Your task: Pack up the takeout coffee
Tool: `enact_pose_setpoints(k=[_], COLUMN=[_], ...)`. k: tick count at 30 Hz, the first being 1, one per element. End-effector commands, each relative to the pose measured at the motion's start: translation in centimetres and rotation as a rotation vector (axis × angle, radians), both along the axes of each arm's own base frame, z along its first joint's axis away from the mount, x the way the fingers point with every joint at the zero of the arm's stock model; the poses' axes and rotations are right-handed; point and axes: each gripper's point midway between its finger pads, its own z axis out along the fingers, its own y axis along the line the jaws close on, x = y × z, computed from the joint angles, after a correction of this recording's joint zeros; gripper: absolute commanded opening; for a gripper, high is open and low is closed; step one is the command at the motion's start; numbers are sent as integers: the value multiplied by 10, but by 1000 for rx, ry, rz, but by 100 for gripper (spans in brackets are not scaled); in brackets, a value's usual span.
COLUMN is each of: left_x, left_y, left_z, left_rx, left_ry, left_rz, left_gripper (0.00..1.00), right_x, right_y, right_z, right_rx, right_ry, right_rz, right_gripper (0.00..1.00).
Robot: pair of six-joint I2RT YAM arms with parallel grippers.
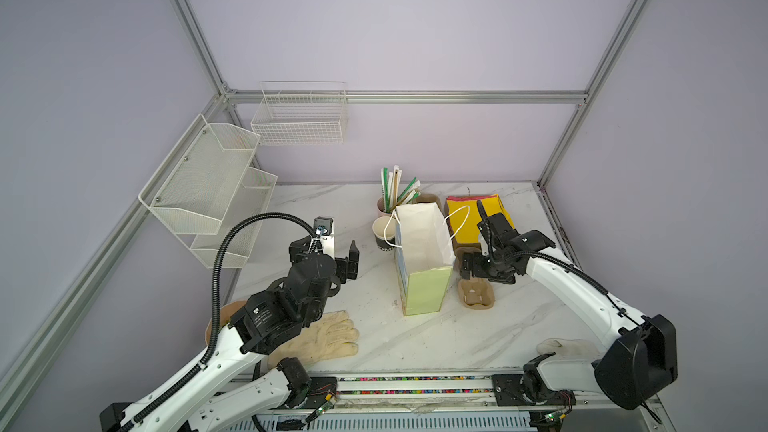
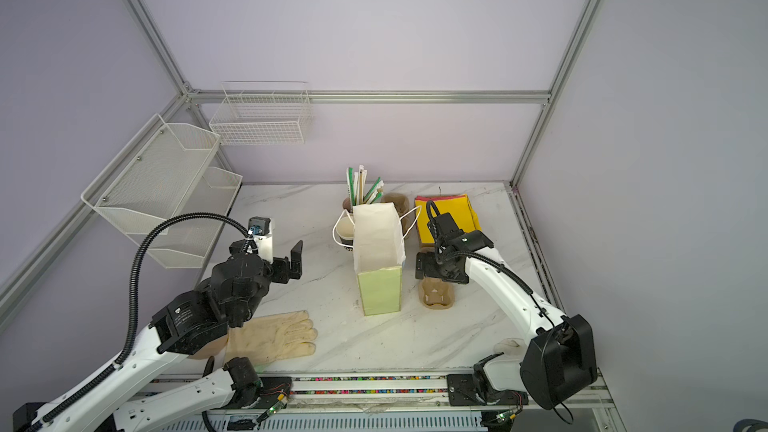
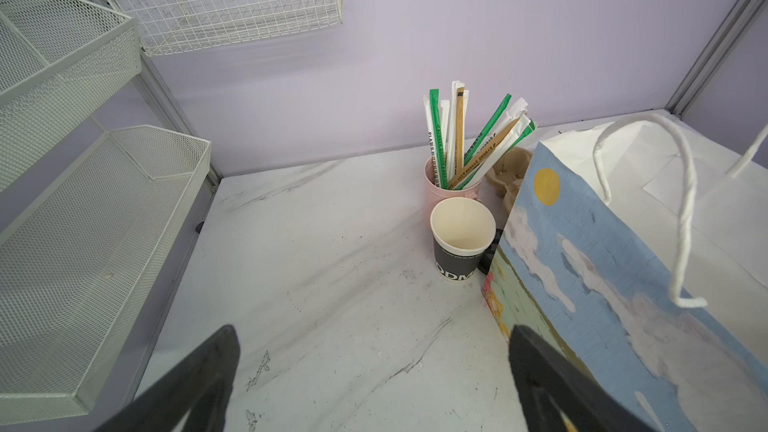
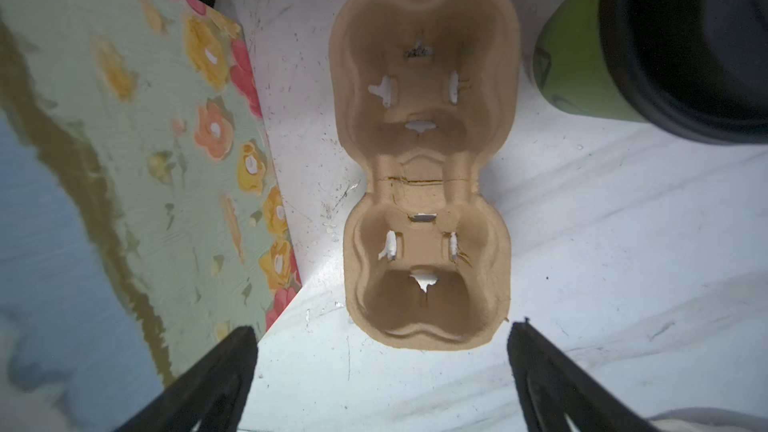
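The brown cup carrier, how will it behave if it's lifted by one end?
The cup carrier looks like thin moulded pulp, so probably light and fairly stiff. A crack crosses its narrow waist, so it may fold there.

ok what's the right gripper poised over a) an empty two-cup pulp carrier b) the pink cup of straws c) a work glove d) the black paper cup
a: in the right wrist view the open right gripper frames the empty two-cup pulp carrier, which lies on the table beside the paper bag.

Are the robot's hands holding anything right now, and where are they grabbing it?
Nothing: the left gripper and the right gripper are both open and empty.
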Motion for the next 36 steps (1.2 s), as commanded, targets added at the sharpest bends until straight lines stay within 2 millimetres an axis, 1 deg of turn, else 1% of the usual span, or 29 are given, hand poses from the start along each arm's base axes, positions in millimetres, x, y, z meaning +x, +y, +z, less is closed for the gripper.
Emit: enact_pose_setpoints(k=[1,10,13,20,25,27,36], left_x=[3,4,4,4,4,4,5], left_y=[0,-2,-2,-2,-2,-1,-2], left_z=[-7,-9,-9,-10,-10,-10,-11], left_rx=[23,32,33,36,39,39,48], left_ry=[0,11,11,14,15,14,18], left_rz=[9,2,1,0,3,4,5], left_gripper=[100,100,100,100,100,100,100], right_x=[-5,11,16,20,24,25,32], right_y=[-7,-19,-17,-17,-11,-12,-19], right_z=[-15,-33,-37,-55,-65,-71,-72], right_rx=[-37,-94,-94,-113,-96,-104,-153], right_ry=[76,108,110,120,126,126,99], right_rz=[-10,-21,-4,-2,21,21,28], right_gripper=[97,97,97,98,97,97,97])
